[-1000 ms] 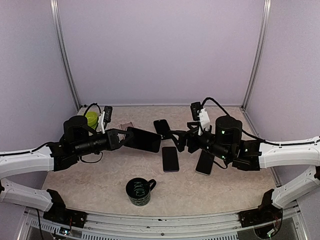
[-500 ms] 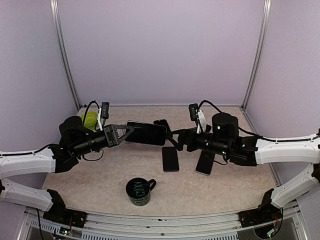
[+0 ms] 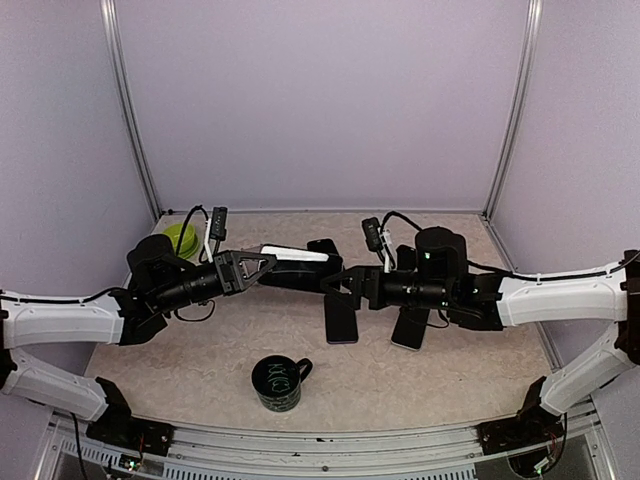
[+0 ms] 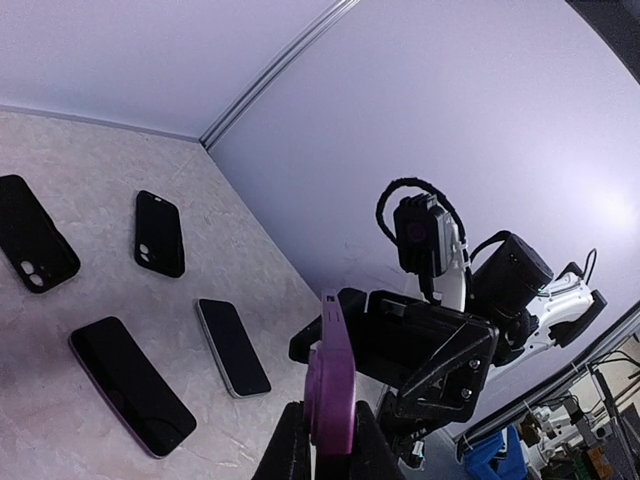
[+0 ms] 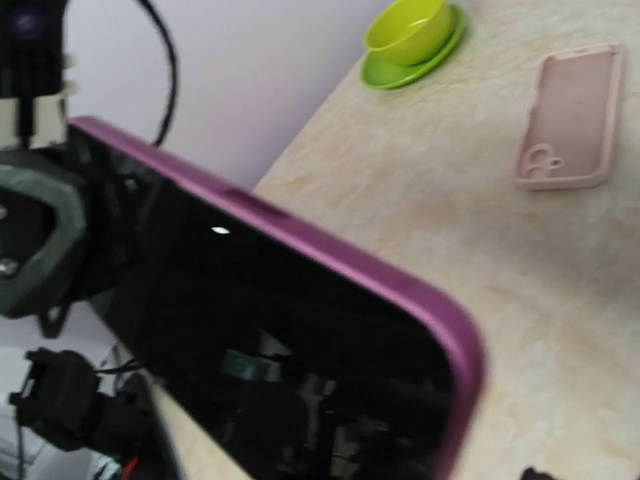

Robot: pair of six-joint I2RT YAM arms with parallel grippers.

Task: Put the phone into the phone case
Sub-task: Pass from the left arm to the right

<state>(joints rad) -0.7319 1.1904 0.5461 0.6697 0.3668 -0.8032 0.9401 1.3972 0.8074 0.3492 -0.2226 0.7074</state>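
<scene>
Above the middle of the beige stone-look surface (image 3: 420,385), the left gripper (image 3: 262,266) clamps its jaws on the purple-edged black phone (image 3: 300,270), held in the air. The right gripper (image 3: 335,284) waits at the phone's free end, jaws apart. A skewed pinch there could twist the phone loose, well apart from the pale pink rubbery phone case (image 5: 570,118).

Raised phone (image 3: 300,270) bars centre; flat phones (image 3: 341,318) beneath; mug (image 3: 279,383) obstructs front.

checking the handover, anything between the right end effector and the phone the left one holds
Nothing visible. The left end effector holds the phone off the table; the open right end effector is right at its free end, nothing between them.
</scene>
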